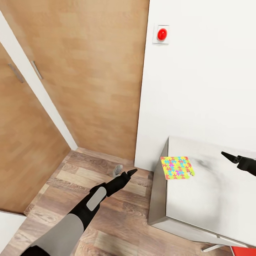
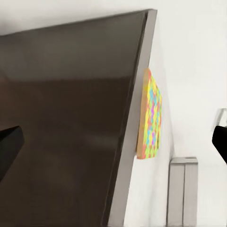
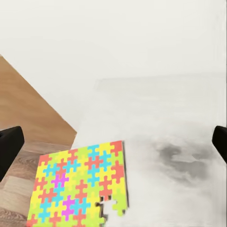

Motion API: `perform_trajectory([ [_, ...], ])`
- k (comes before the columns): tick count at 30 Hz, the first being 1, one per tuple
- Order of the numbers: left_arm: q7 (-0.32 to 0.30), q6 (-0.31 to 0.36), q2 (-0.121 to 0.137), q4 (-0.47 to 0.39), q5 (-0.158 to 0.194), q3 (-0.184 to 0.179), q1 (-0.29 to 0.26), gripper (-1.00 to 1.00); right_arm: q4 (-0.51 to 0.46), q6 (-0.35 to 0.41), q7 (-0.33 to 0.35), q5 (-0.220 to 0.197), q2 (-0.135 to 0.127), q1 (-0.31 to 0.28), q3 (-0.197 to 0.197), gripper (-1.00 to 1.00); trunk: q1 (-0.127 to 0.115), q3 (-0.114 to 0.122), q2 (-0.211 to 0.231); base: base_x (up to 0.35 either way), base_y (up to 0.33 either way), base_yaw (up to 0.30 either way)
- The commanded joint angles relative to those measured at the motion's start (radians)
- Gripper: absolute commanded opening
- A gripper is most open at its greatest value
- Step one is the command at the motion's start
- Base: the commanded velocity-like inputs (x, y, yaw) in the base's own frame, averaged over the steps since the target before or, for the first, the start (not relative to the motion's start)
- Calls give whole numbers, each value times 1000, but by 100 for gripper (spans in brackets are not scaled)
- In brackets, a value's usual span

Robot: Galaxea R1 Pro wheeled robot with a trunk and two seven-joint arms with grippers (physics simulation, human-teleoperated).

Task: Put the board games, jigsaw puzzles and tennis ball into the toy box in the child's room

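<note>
Above, a jigsaw puzzle (image 1: 177, 168) lies flat at the desk (image 1: 213, 199) corner, overhanging its edge. Left hand (image 1: 131, 172) over the floor, right hand (image 1: 229, 156) over the desk: both spread, empty.

table (image 1: 213, 199): light grey top, dark grey side panel | on it: jigsaw puzzle (image 1: 176, 168) lying flat at the corner, overhanging the edge | floor (image 1: 121, 220): wood planks
</note>
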Motion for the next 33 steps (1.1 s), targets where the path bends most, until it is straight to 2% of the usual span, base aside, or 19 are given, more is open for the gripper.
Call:
perform_trajectory([
  [1, 0, 6, 0, 0, 10, -1, -1, 100, 0, 8, 2, -3, 0, -1, -1, 100, 1, -2, -2, 0, 0, -257],
  [12, 1, 7, 4, 2, 9, 0, -1, 100, 0, 8, 2, -3, -1, -1, -1, 100, 1, -2, -2, 31, 0, -121],
  [26, 1, 5, 8, 3, 8, -1, 0, 100, 0, 8, 2, -2, -1, -1, -1, 100, 1, -2, -2, 242, 0, -22],
  [33, 1, 4, 9, 3, 7, -1, 0, 100, 0, 8, 2, -3, -1, -1, -1, 100, 1, -2, -2, 130, 0, -4],
])
